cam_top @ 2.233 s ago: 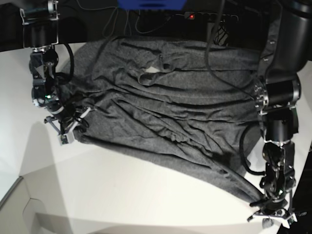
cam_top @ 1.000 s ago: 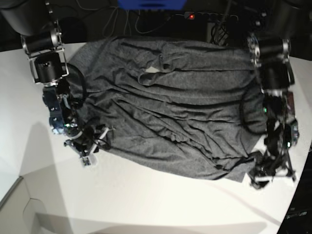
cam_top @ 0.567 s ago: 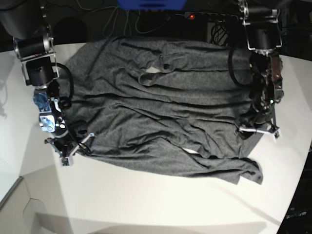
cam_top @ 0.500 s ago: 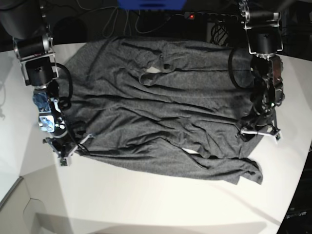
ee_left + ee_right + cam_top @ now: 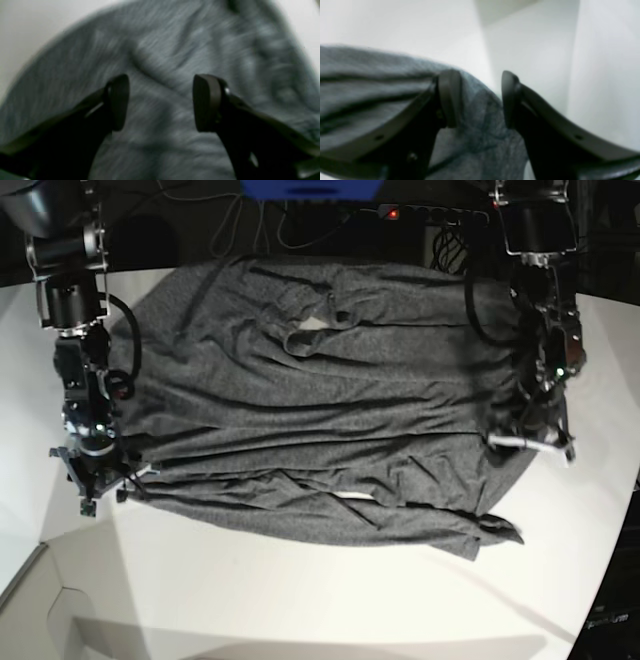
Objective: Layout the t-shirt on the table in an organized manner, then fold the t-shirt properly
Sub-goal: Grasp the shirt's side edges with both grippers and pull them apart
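The dark grey t-shirt (image 5: pixel 320 400) lies spread and wrinkled across the white table (image 5: pixel 300 600), collar toward the back. My left gripper (image 5: pixel 530 442) hovers at the shirt's right edge. In the left wrist view this gripper (image 5: pixel 161 100) is open, with blurred grey fabric (image 5: pixel 175 50) below the gap. My right gripper (image 5: pixel 98 485) sits at the shirt's lower left edge. In the right wrist view it (image 5: pixel 481 97) stands open, a rounded edge of fabric (image 5: pixel 480 125) lying between its fingers and white table (image 5: pixel 532 50) beyond.
Dark cables and a power strip with a red light (image 5: pixel 395 213) run behind the table's far edge, beside a blue object (image 5: pixel 312 188). A lower ledge (image 5: pixel 40 590) shows at the bottom left. Bare white table lies in front of the shirt's hem.
The left gripper has moved from the shirt's lower right corner to its right edge. The right gripper has shifted left along with the shirt's left edge. The shirt lies wider and flatter.
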Robot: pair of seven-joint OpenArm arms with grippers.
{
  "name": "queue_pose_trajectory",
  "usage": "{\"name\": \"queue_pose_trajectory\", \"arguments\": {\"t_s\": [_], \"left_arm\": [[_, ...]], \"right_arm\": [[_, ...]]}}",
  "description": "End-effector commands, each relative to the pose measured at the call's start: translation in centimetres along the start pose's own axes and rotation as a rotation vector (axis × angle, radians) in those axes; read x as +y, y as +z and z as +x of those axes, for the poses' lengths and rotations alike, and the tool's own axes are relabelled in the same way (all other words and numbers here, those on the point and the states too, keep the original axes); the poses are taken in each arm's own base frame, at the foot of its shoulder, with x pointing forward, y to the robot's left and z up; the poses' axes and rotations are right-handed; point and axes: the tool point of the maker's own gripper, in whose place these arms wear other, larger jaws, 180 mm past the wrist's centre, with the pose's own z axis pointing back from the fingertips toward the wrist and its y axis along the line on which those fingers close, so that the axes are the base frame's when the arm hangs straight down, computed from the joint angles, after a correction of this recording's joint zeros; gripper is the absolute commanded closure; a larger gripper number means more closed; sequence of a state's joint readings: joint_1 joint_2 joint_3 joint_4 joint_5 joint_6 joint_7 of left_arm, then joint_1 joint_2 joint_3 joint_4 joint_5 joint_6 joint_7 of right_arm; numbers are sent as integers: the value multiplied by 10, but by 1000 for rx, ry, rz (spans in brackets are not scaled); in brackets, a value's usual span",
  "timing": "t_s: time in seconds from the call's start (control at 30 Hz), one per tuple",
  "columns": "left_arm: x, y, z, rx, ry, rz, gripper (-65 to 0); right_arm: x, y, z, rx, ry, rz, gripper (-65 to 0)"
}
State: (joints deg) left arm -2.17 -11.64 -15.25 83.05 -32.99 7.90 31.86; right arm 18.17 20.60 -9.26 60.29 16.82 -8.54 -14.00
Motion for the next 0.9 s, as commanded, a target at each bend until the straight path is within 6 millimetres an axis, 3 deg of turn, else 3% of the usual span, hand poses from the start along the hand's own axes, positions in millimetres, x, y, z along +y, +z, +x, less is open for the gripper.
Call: {"name": "queue_pose_trajectory", "arguments": {"t_s": [0.0,0.13,0.27,0.43,0.53,0.7,0.77,0.87], "left_arm": [[-10,1,30,-79,-13,-28,-389],[-22,-23,47,-80,13,-34,-389],[-31,-67,26,43,30,-4,-389],[-7,-97,-1,187,68,94,-389],[18,-98,8,136,57,143,-389],[73,-83,7,82,19,232,-389],[88,-78,4,87,14,256,-389],[95,-75,-1,92,8,266,-389]], "right_arm": [[0,1,40,-108,-2,10,-275],[17,2,35,-90,-20,39,-275],[27,2,28,-66,-33,53,-275],[28,2,28,-64,-35,55,-275],[28,2,28,-64,-35,55,-275],[30,2,30,-67,-35,63,-275],[42,2,35,-77,-22,117,-275],[80,4,34,-72,-15,253,-275]]}}
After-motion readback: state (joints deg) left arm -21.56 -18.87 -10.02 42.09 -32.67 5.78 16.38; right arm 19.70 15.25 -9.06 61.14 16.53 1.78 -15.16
